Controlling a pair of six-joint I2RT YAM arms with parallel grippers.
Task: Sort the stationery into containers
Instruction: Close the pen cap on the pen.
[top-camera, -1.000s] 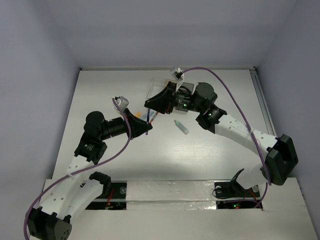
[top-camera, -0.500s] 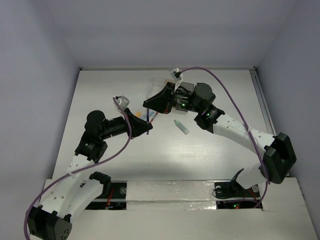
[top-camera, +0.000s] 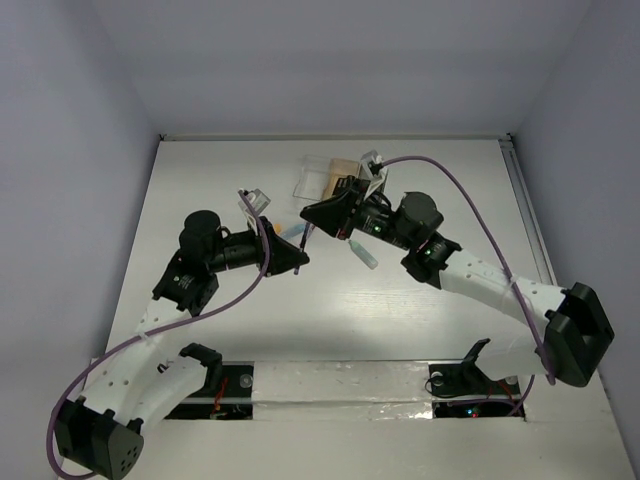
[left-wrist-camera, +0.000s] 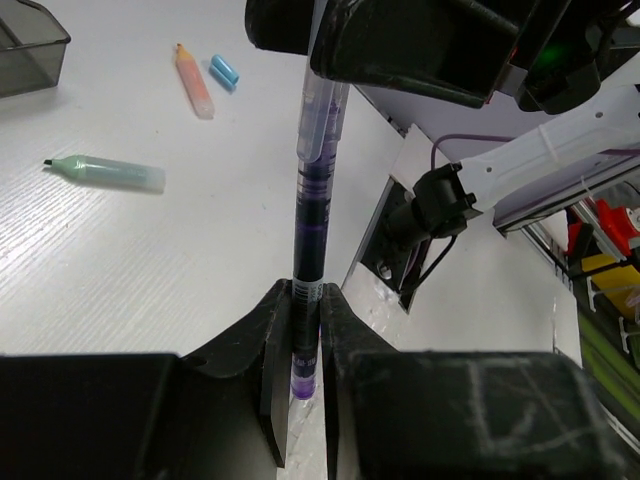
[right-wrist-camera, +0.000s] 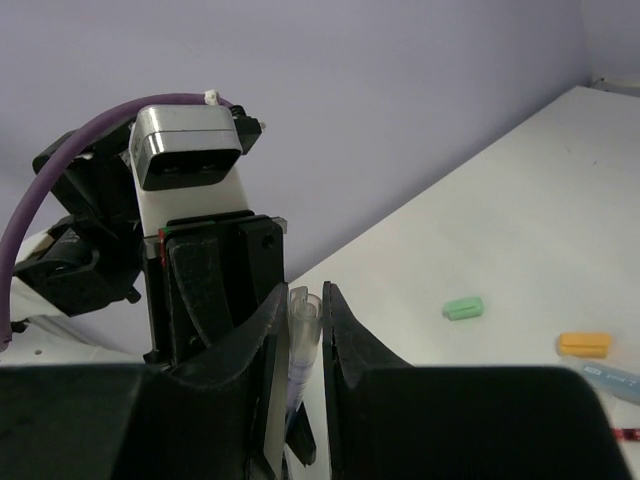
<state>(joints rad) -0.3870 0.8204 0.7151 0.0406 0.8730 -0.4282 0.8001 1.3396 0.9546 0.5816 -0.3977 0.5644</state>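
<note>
**Top view:** the left gripper and right gripper are meeting above the table. A purple pen is spanning the gap between them, just short of the boxes.

**Left wrist:** the left jaws are pinching the pen's lower end.

**Right wrist:** the right jaws are closing on its clear upper end.

**Risk:** with both arms gripping one pen, opposed pulling or twisting could be popping the cap or bending the barrel. If either side lets go out of turn, the pen is likely to be dropping onto the table.

On your white table you have a green marker lying flat near the middle. Farther back, a clear box and a tan box sit side by side.
</note>
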